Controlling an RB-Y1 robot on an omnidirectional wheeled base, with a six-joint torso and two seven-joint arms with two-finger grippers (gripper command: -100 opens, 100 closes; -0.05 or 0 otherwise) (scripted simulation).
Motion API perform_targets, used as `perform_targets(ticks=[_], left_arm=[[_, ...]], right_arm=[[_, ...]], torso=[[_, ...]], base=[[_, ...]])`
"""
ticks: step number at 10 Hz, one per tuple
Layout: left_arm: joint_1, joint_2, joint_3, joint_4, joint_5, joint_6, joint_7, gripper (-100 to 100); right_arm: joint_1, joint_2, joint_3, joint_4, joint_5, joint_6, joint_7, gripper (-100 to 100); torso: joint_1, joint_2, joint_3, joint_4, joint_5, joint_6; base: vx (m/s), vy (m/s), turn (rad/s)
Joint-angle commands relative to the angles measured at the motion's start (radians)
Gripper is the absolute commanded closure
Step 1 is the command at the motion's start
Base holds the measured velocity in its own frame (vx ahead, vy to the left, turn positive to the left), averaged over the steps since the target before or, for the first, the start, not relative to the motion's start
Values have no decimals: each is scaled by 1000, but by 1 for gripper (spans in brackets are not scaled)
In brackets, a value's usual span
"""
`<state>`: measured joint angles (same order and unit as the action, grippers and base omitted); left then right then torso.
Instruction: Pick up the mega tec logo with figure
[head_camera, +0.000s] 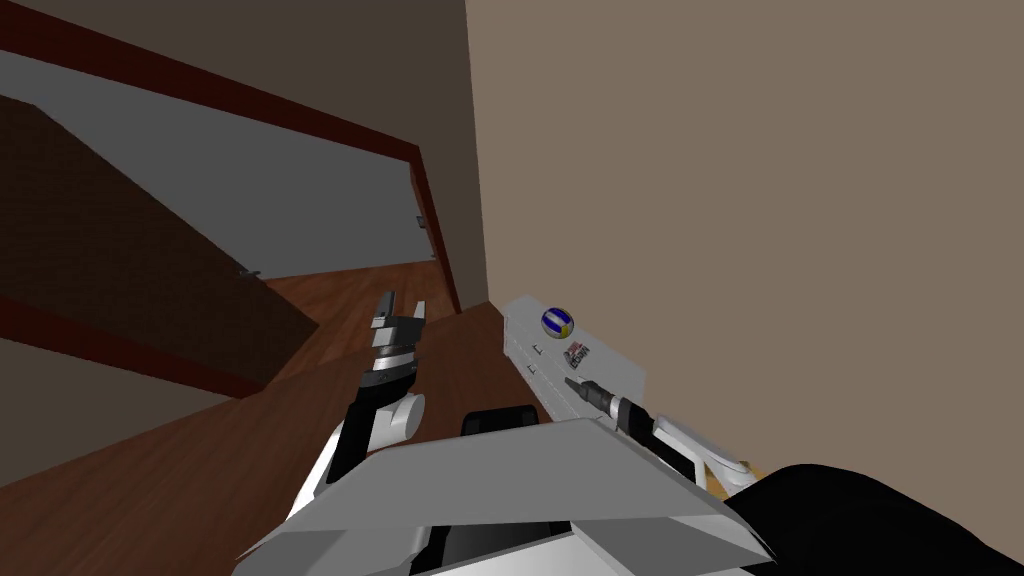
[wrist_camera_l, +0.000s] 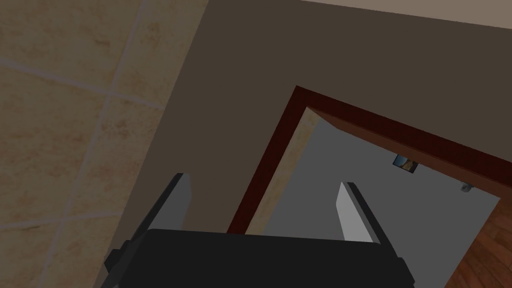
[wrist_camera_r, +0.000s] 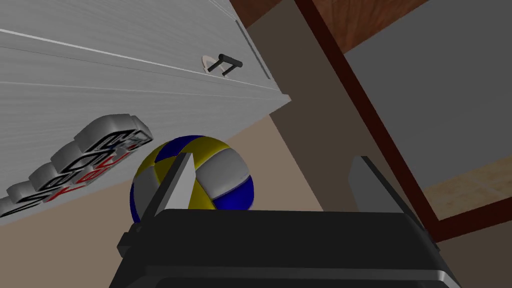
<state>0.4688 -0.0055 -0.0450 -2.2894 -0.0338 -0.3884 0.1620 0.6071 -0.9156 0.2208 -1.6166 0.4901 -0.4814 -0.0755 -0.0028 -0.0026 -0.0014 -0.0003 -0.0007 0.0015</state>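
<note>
Your right claw (wrist_camera_r: 275, 165) stands wide and empty near the blue, yellow and white ball (wrist_camera_r: 220, 175). The grey block-letter logo (wrist_camera_r: 80, 160) lies beside it on the white dresser (wrist_camera_r: 100, 75). Your left claw (wrist_camera_l: 262, 180) is wide too.

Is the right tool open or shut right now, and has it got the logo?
Open, empty. Fingers of the right tool stand wide apart, gripping nothing; the logo lies on the white dresser, outside them.
</note>
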Motion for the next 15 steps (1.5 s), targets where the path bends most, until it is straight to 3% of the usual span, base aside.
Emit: perform_targets(ticks=[1,2,6,9,11,15], left_arm=[[0,0,0,0,0,0,0,0],[0,0,0,0,0,0,0,0],[0,0,0,0,0,0,0,0],[0,0,0,0,0,0,0,0],[0,0,0,0,0,0,0,0],[0,0,0,0,0,0,0,0]], right_arm=[[3,-46,15,50,50,-15,0,-100],[3,-46,15,67,52,-15,0,-100],[3,-167,53,189,174,-31,-28,-100],[2,-203,66,254,221,-37,-37,-100],[-1,-266,93,321,290,-53,-55,-100],[-4,-315,124,414,372,-71,-73,-100]], torso=[[0,0,0,0,0,0],[0,0,0,0,0,-1],[-2,-2,-1,0,-1,0],[0,-3,-1,0,0,-1],[0,-3,-2,0,0,-1],[0,-3,-2,-1,0,0]], base=[[10,-11,245],[13,-17,133],[28,-32,262],[30,-25,172],[40,-28,313],[38,-24,156]])
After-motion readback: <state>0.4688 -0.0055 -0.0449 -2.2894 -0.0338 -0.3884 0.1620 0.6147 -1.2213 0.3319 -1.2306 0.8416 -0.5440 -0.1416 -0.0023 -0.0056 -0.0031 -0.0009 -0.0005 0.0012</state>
